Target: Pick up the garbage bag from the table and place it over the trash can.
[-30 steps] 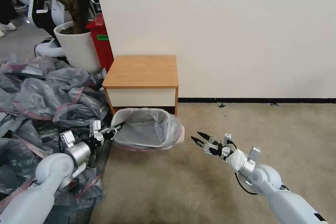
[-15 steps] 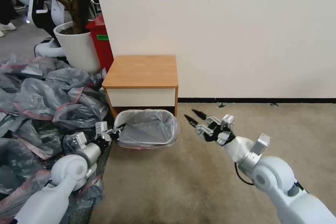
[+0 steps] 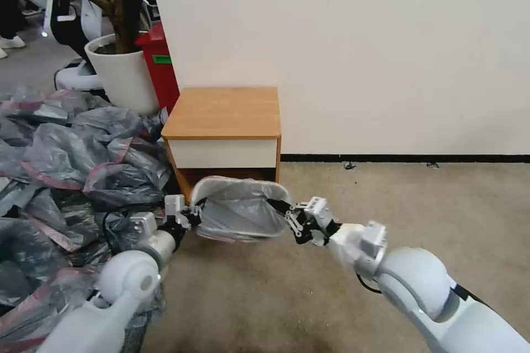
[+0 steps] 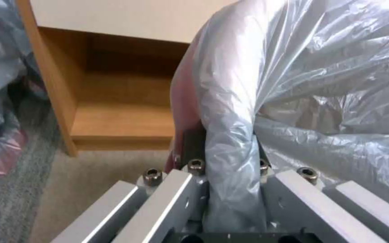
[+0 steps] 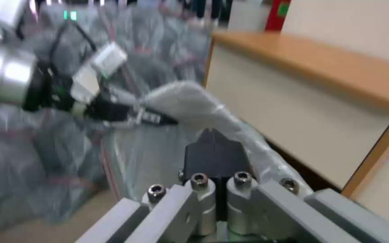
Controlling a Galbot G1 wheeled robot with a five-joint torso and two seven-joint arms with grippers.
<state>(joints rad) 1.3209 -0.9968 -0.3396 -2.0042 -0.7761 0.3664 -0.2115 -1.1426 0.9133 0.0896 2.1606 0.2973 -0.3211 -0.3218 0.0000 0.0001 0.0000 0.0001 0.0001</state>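
A: Where is the garbage bag (image 3: 238, 210) now?

B: It lines the trash can (image 3: 243, 187), its mouth folded over the rolled rim, the pink-red band hanging just under the rim on the near side. The can stands on the carpet directly in front of the table (image 3: 223, 113), tipped so its mouth faces the camera.

A: And the left gripper (image 3: 194, 213)?

B: It sits at the can's left rim. In the left wrist view the bag's plastic (image 4: 266, 101) runs down between the jaws, one jaw on the outer side of the rim and one on the inner. The jaws are narrow, pinched onto the bagged rim.

A: The right gripper (image 3: 282, 210)?

B: At the opposite rim, on the can's right. In the right wrist view its two black fingers (image 5: 212, 155) lie pressed together, with the bag-covered rim (image 5: 230, 126) running just beyond their tips and along one side. I cannot tell whether plastic is caught between them.

A: So the can lies between the two sets of jaws?

B: Yes, one at each end of the mouth, with the heap of grey bags (image 3: 72, 160) off beyond the left arm.
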